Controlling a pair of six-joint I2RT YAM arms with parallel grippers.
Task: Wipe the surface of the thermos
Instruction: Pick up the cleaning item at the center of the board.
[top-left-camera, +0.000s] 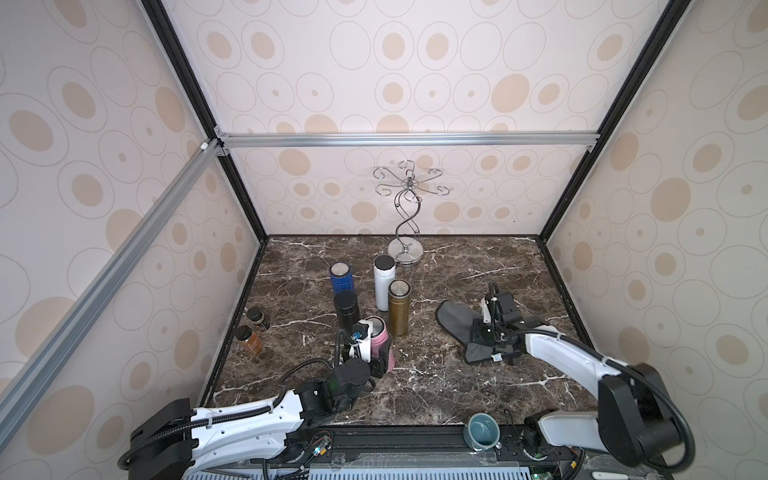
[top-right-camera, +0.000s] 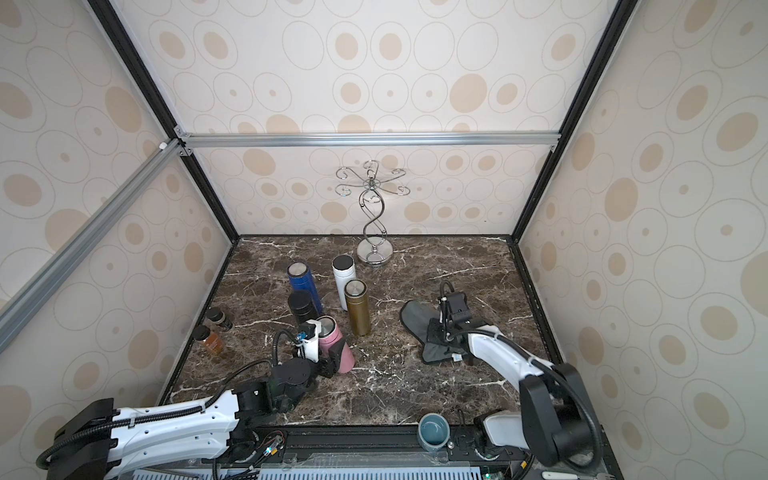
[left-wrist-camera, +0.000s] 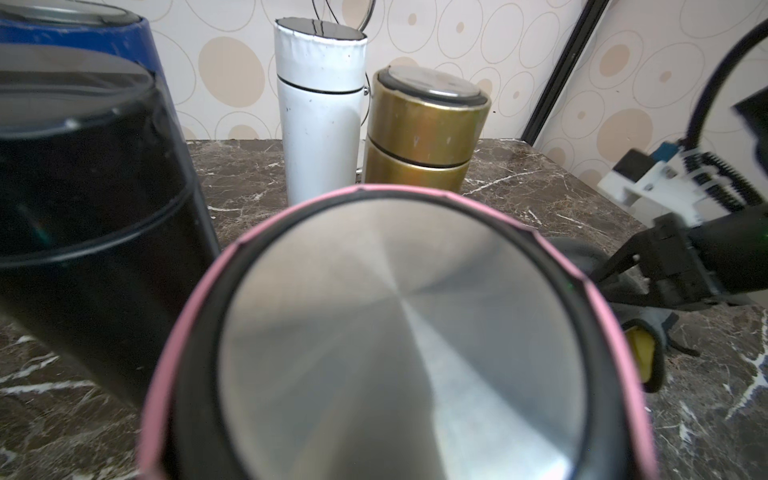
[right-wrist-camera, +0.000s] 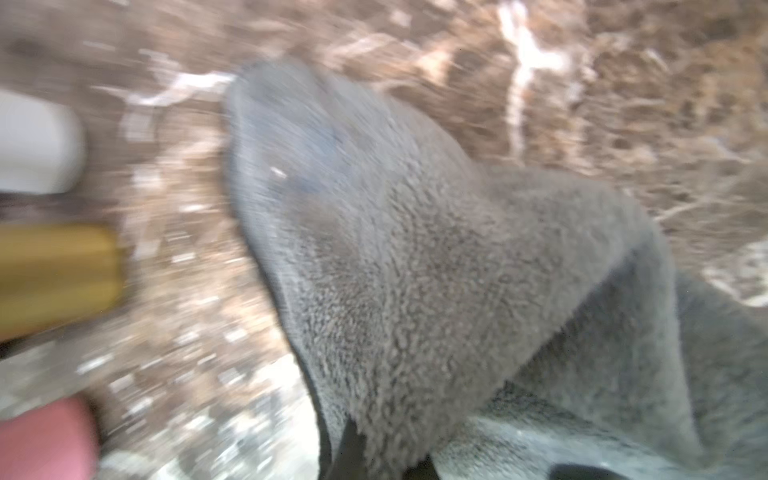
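Pink thermos (top-left-camera: 385, 338) clamped in left hand (top-left-camera: 379, 360), right hand (top-left-camera: 484, 332) pinched tight, seemingly on grey cloth (top-left-camera: 453, 316).

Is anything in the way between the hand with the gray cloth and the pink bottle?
Nothing visible blocks it. Only bare table lies between the right gripper, shut on the cloth, and the pink bottle that the left gripper holds. The gold bottle stands close by, slightly farther back.

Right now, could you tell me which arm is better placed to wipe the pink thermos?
Likely right: the right hand is shut on the grey cloth; the left hand grips the pink thermos.
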